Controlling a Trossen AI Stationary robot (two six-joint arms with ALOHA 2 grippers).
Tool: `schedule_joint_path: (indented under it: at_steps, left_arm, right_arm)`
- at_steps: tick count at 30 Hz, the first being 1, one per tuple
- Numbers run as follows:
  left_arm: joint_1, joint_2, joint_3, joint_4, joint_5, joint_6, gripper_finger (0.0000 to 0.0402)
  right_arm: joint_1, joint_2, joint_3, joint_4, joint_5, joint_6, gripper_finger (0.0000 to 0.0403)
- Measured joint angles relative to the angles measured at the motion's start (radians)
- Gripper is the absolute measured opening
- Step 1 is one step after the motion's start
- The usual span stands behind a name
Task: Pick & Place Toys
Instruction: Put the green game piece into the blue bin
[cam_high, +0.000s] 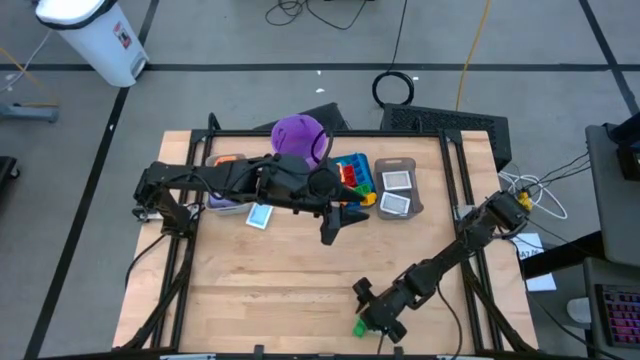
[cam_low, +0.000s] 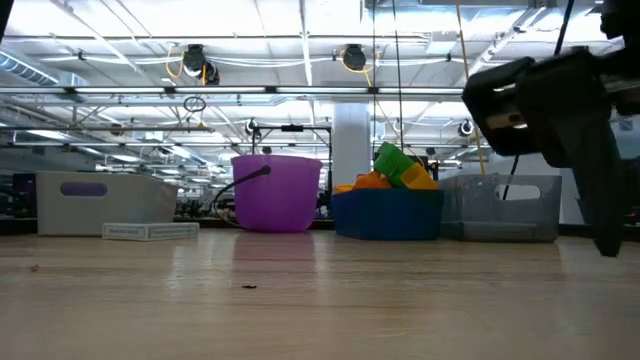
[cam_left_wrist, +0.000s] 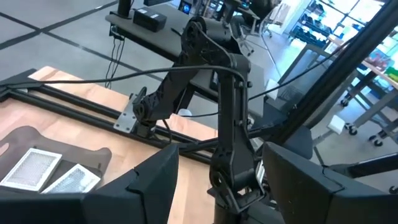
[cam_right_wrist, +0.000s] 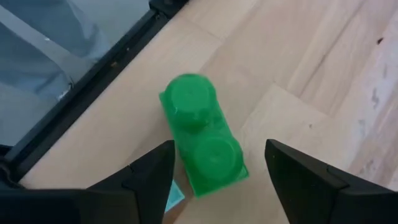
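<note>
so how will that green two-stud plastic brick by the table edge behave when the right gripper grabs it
The green two-stud plastic brick looks rigid and probably light. Its flat sides should suit the open right gripper, though glossy plastic may slip. Lying flat on the wooden table, it likely slides rather than rolls.

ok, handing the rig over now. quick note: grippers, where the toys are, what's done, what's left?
Right gripper: open, poised over a green brick at the table's near edge, not gripped yet.
Left gripper: open, empty, hanging mid-table in front of the bins.
Toys: bricks heaped in the blue bin; cards in the grey bin; two cards loose on the table.
Left: grab the green brick, bin it; then the loose cards.
</note>
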Motion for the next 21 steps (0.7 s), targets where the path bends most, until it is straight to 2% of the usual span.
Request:
schedule_joint_path:
  at_steps: [4,11,21]
  left_arm:
    - [0.000,0.000,0.000,0.000,-0.010,-0.007,0.0241]
    - [0.000,0.000,0.000,0.000,-0.016,-0.009,0.0241]
    - [0.000,0.000,0.000,0.002,-0.016,-0.013,0.0241]
  right_arm:
    - [-0.010,-0.001,0.000,0.007,-0.019,0.000,0.0206]
    - [-0.021,-0.001,-0.001,0.004,-0.045,0.004,0.0107]
    - [-0.031,-0.020,-0.002,-0.010,-0.073,0.003,0.0105]
